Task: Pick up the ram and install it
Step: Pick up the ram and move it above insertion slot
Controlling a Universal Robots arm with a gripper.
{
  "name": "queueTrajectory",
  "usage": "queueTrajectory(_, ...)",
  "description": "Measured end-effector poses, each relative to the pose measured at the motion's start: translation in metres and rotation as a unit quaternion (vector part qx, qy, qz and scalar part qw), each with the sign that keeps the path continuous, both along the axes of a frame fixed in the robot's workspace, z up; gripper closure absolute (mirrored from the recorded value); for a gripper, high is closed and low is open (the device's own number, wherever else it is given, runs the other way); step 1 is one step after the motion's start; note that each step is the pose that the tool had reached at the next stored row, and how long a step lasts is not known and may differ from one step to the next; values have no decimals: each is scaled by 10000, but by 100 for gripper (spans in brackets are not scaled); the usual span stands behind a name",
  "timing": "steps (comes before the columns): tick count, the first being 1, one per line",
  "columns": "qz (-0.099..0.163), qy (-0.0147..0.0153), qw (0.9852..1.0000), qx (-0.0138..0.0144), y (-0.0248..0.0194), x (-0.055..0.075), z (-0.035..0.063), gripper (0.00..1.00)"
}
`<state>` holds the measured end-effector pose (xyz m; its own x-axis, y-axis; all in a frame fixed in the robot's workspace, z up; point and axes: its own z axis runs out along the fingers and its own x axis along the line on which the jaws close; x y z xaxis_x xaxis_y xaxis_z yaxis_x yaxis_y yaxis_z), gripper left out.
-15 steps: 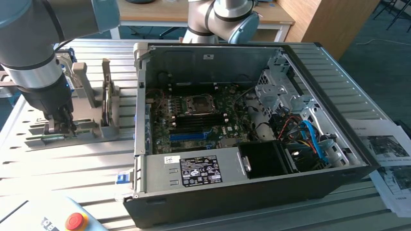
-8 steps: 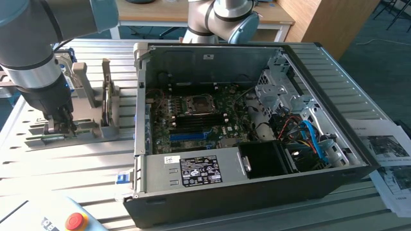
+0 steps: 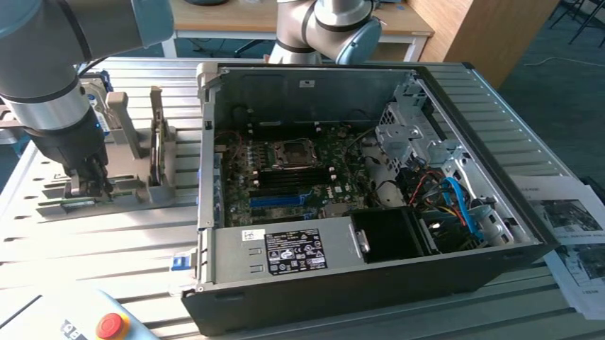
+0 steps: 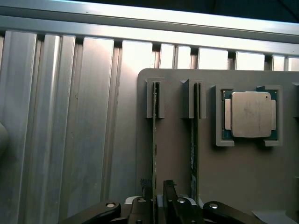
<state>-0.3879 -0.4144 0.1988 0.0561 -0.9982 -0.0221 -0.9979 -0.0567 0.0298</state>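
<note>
Two green ram sticks stand on edge in slots of a grey holder [image 4: 175, 154]. My gripper [image 4: 156, 198] is down over the one nearer the holder's edge, the ram [image 4: 155, 140], with one dark finger [image 4: 145, 196] on each side of it. The jaws are open and a small gap shows beside the stick. The other ram stick [image 4: 194, 140] stands parallel in the neighbouring slot. In the exterior view the gripper [image 3: 87, 185] reaches down into the holder [image 3: 132, 193] at that view's left, beside the open computer case [image 3: 203, 142].
A square silver processor [image 4: 251, 114] lies in its own pocket of the holder. The open case shows the motherboard with black memory slots [image 3: 279, 200] and a power supply [image 3: 283, 251]. An emergency-stop button [image 3: 112, 326] and papers [image 3: 577, 234] lie on the ribbed metal table [image 3: 113, 241].
</note>
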Motion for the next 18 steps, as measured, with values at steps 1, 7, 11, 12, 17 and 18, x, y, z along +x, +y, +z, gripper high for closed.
queueTrajectory(1, 0, 0, 10000, 0, 0, 0, 0, 76)
queueTrajectory(7, 0, 0, 10000, 1, 0, 0, 8, 76)
queueTrajectory(11, 0, 0, 10000, 0, 0, 0, 9, 76)
queueTrajectory(12, 0, 0, 10000, 0, 0, -1, 10, 76)
queueTrajectory(17, 0, -2, 10000, 0, 0, -5, 9, 76)
queueTrajectory(18, -1, -3, 10000, 0, 0, -11, 10, 76)
